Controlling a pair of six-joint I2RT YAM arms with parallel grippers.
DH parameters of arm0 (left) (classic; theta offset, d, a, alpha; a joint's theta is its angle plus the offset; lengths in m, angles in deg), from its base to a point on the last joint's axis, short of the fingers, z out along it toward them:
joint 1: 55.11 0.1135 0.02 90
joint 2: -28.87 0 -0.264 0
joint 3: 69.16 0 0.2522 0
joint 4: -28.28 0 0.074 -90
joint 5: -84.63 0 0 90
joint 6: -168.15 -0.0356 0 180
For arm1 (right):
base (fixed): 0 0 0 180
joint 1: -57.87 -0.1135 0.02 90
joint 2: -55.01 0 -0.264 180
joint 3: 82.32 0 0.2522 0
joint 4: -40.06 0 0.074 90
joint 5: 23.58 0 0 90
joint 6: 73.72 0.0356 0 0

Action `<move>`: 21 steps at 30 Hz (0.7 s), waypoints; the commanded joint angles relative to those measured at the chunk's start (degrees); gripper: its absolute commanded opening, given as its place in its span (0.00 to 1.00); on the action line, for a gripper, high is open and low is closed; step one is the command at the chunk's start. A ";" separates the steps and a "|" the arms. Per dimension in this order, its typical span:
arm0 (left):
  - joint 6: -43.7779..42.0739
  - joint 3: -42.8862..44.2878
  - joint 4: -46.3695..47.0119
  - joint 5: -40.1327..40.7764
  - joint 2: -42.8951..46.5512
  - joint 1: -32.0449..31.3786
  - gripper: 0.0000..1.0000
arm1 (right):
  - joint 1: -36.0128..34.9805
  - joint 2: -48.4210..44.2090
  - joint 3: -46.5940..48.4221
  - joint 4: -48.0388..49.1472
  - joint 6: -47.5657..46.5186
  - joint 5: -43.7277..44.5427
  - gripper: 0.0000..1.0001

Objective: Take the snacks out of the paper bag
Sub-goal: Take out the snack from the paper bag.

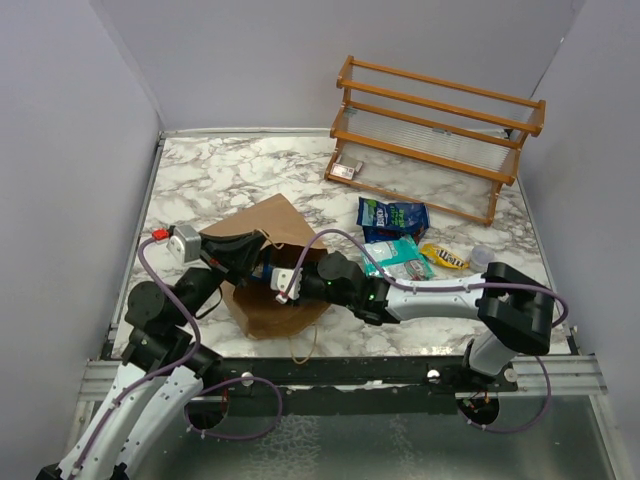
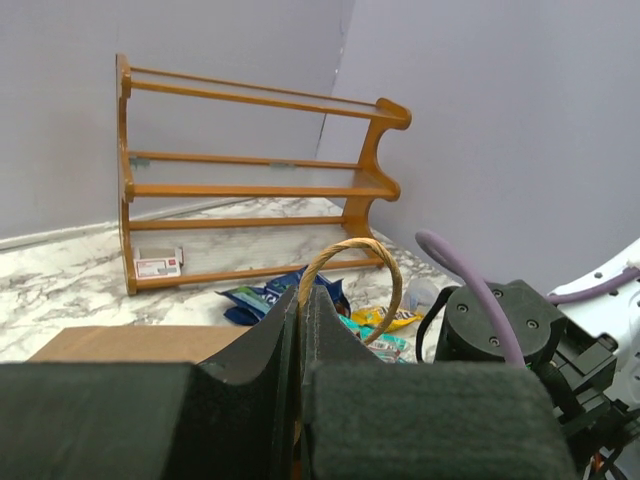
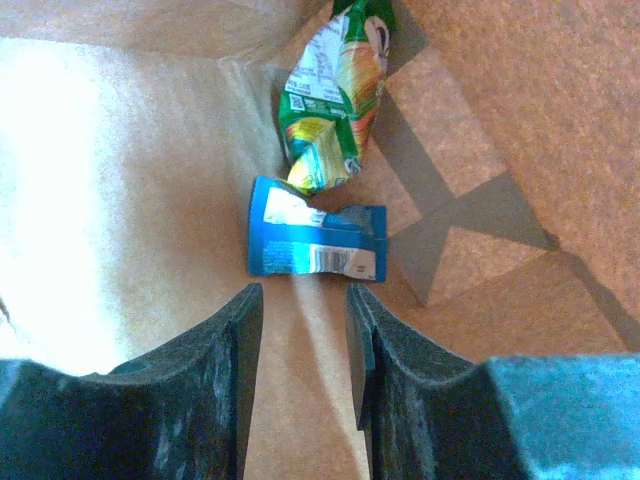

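Note:
The brown paper bag (image 1: 270,225) lies on its side, mouth toward the right. My left gripper (image 1: 232,250) is shut on the bag's twisted paper handle (image 2: 347,256) at the upper edge of the mouth. My right gripper (image 1: 287,283) is open and reaches into the mouth. Inside, a blue packet (image 3: 315,241) lies just beyond its fingertips (image 3: 245,305), and a green packet (image 3: 332,95) lies further in. On the table to the right lie a blue packet (image 1: 392,217), a teal packet (image 1: 398,257) and a yellow packet (image 1: 443,257).
A wooden rack (image 1: 436,135) stands at the back right, a small pale box (image 1: 347,171) on its lowest shelf. A small clear cup (image 1: 481,259) sits next to the yellow packet. The bag's other handle (image 1: 303,345) hangs near the front edge.

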 commanded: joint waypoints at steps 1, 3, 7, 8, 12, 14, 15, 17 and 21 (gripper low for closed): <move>0.13 3.22 2.03 -1.20 -0.71 -0.20 0.00 | -0.39 1.00 0.96 3.97 -6.16 -0.12 0.37; -0.95 3.76 0.89 -1.37 -0.60 -0.20 0.00 | -0.39 2.75 2.46 3.14 -8.77 1.75 0.34; -3.10 3.47 -0.18 -1.48 -0.05 -0.22 0.00 | -1.79 5.17 4.05 3.15 -11.95 4.73 0.33; -3.25 3.41 -0.41 -1.30 -0.03 -0.22 0.00 | -1.91 5.42 4.19 3.14 -12.18 4.55 0.33; -4.38 3.47 -0.65 -4.08 -0.36 -0.20 0.00 | -1.97 7.81 5.84 5.79 -9.76 6.37 0.36; -5.74 4.08 -2.55 -4.97 -0.67 -0.22 0.00 | -2.23 10.40 9.15 4.14 -8.60 8.74 0.37; -6.36 4.33 -3.42 -5.12 -0.72 -0.21 0.00 | -2.58 11.52 10.52 3.70 -7.86 10.60 0.38; -6.97 4.59 -4.46 -5.16 -0.60 -0.16 0.00 | -3.16 12.95 11.81 4.30 -6.61 12.73 0.40; -7.08 4.77 -3.23 -6.60 -0.83 -0.20 0.00 | -3.21 14.82 13.78 4.24 -5.01 11.57 0.42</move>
